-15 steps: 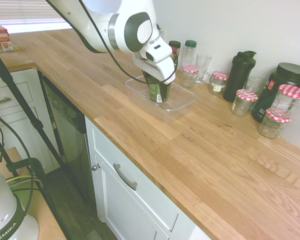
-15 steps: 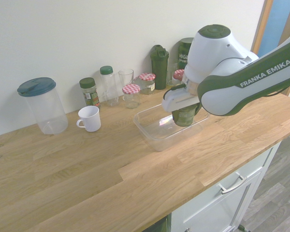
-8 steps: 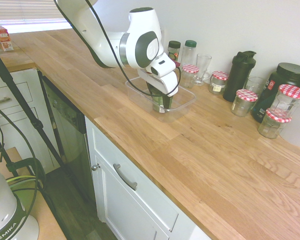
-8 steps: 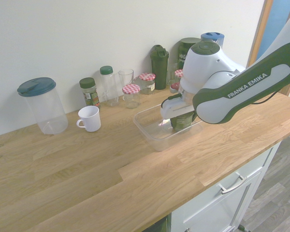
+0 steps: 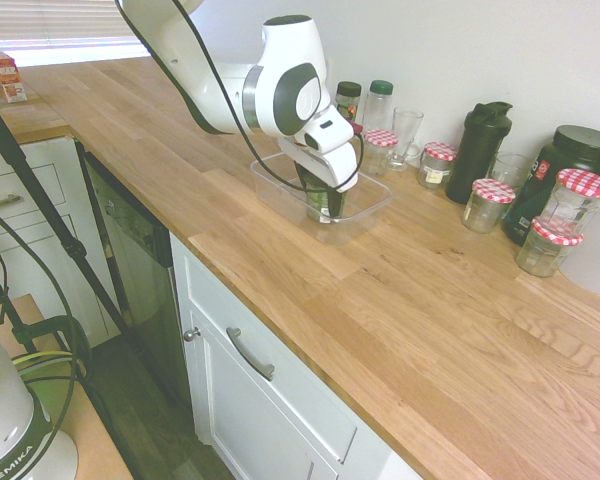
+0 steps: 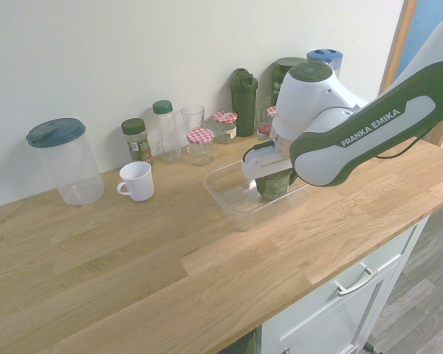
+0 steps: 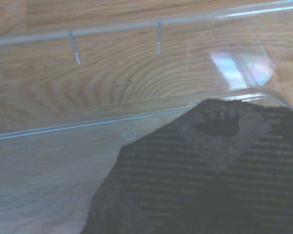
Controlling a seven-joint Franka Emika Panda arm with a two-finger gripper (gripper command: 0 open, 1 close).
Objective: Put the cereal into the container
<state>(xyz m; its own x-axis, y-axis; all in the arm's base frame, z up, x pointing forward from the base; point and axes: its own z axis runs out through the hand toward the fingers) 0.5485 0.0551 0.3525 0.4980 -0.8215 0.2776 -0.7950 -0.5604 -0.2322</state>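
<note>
The cereal (image 5: 326, 205) is a short round jar with dark green contents, standing upright inside the container (image 5: 370, 212), a clear shallow plastic tub on the wooden counter. My gripper (image 5: 323, 196) reaches down into the tub from above and is shut on the cereal jar, whose lower part shows below the hand. From the other side, the cereal jar (image 6: 274, 186) sits at the right end of the container (image 6: 229, 200) with the gripper (image 6: 272, 177) around it. In the wrist view the jar's dark ribbed lid (image 7: 210, 170) fills the lower right, with the container's clear wall (image 7: 88, 126) behind it.
Along the wall stand jars with red-checkered lids (image 5: 439, 162), a black shaker bottle (image 5: 480, 140), a drinking glass (image 5: 405, 130) and spice bottles (image 6: 136, 139). A white mug (image 6: 136, 181) and a tall clear canister (image 6: 63, 158) stand further along. The counter's front edge runs close to the tub.
The hand has come down with the jar from just above the tub floor to inside the tub. Since half a second ago it has barely moved.
</note>
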